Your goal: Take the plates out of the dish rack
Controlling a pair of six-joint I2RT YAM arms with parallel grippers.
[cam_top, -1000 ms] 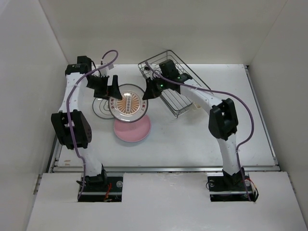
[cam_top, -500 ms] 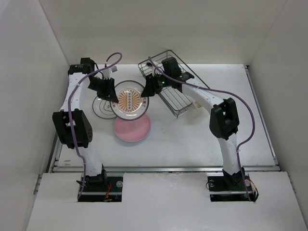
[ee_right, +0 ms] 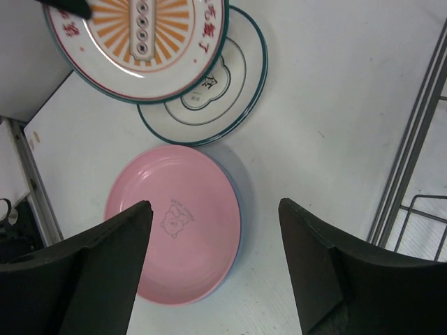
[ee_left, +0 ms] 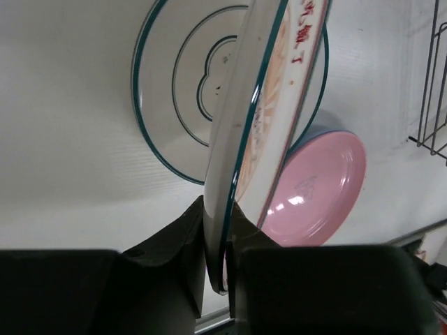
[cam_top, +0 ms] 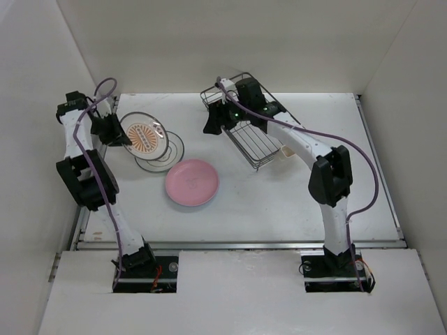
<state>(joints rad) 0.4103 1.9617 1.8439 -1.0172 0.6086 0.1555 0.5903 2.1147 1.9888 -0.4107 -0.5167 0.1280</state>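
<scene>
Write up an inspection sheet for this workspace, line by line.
Surface: white table, flat.
Job's things: dish rack at the far centre, no plates seen in it. A sunburst plate is held tilted above a teal-ringed plate. A pink plate lies flat, with a blue edge showing beneath it.
Clutter: nothing seen.
Grippers: left gripper shut on the sunburst plate's rim. The right gripper is open and empty, beside the rack.
Cables: purple cables run along both arms, off the plates.
Surroundings: plain white walls.
</scene>
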